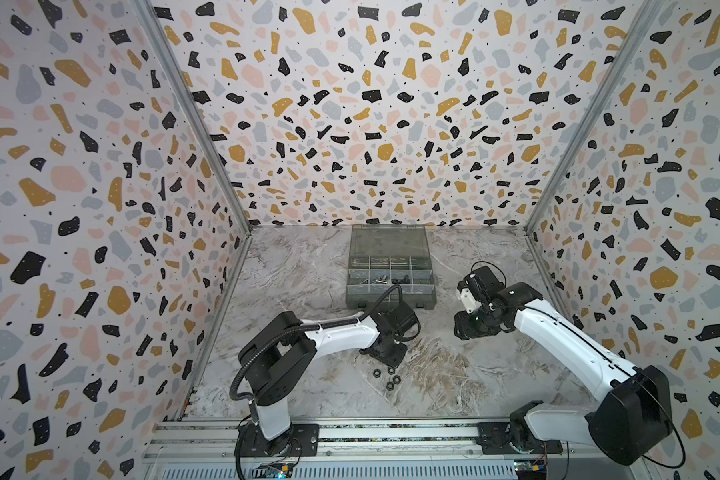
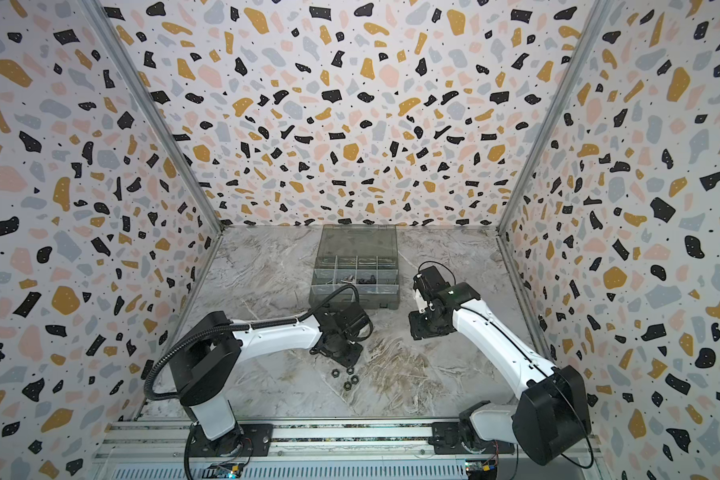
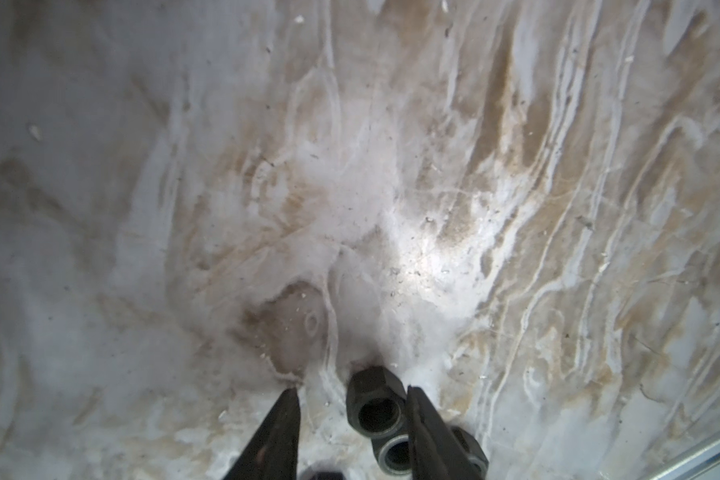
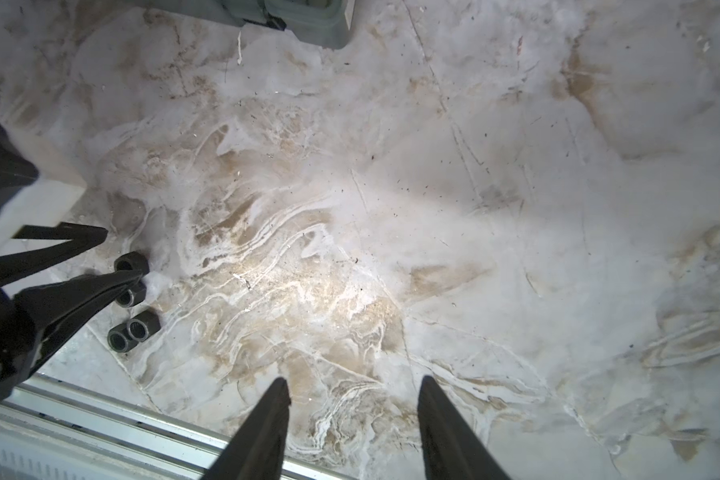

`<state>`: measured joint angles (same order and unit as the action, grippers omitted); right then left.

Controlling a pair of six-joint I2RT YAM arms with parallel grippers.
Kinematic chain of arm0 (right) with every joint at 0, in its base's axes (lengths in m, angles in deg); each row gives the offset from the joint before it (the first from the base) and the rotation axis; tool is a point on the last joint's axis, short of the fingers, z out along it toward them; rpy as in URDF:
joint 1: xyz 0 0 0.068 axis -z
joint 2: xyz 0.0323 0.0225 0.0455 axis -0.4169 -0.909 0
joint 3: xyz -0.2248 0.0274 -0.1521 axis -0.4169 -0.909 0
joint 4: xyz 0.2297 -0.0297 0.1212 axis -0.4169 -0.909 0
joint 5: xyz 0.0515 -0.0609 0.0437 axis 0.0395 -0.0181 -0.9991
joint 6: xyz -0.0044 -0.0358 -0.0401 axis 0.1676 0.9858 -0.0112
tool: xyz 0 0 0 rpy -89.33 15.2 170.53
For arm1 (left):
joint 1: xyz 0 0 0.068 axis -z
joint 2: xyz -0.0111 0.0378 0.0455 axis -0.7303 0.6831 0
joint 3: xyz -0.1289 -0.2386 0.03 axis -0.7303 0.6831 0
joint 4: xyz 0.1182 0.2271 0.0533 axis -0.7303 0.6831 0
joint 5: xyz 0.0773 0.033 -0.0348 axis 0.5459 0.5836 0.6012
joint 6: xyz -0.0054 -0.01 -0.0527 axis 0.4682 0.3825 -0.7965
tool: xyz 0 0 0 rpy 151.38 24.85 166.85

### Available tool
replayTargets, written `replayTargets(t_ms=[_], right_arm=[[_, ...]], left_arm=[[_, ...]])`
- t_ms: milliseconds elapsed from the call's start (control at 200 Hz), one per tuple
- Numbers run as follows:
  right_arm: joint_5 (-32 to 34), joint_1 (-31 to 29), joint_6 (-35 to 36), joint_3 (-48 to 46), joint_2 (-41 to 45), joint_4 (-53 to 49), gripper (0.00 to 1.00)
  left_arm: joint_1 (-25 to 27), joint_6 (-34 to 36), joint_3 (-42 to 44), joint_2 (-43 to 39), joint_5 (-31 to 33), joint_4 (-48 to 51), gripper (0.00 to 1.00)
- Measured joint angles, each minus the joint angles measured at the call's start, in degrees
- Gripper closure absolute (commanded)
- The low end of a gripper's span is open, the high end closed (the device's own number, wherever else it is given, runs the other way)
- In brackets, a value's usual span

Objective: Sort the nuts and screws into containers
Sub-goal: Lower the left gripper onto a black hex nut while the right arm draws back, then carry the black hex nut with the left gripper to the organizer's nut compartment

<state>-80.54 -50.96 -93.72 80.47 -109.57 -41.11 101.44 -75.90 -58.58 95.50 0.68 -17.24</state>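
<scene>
Closing on the nut (image 3: 377,405) needs centring first: left gripper (image 3: 352,390) stands half-open around it, one jaw touching its side, the other apart, a second nut (image 3: 395,455) crowding the touching jaw; right gripper (image 4: 352,380) gapes empty.

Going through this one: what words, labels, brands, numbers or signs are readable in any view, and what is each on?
No text can be read in any view.
organiser box: no label shows on the lid or walls.
right arm: one small pale mark, too small to read.
circuit boards by the front rail: too small to read.
nuts: no markings visible.
</scene>
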Motion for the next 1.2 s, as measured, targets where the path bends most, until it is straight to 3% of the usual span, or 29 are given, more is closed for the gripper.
replayTargets(t_ms=[736,961,1201], right_arm=[[-0.61,0.13,0.15,0.15,-2.16,-0.04,0.48],[0.26,0.96,0.33,3.52,-2.69,-0.42,0.48],[1.09,2.67,0.35,4.81,-1.73,-0.42,0.48]], left_arm=[[1.14,-1.66,-0.70,1.66,1.97,0.76,0.81],[-0.26,0.94,-9.14,4.35,5.14,6.75,0.83],[-8.48,5.22,-23.80,6.36,8.33,12.11,0.82]])
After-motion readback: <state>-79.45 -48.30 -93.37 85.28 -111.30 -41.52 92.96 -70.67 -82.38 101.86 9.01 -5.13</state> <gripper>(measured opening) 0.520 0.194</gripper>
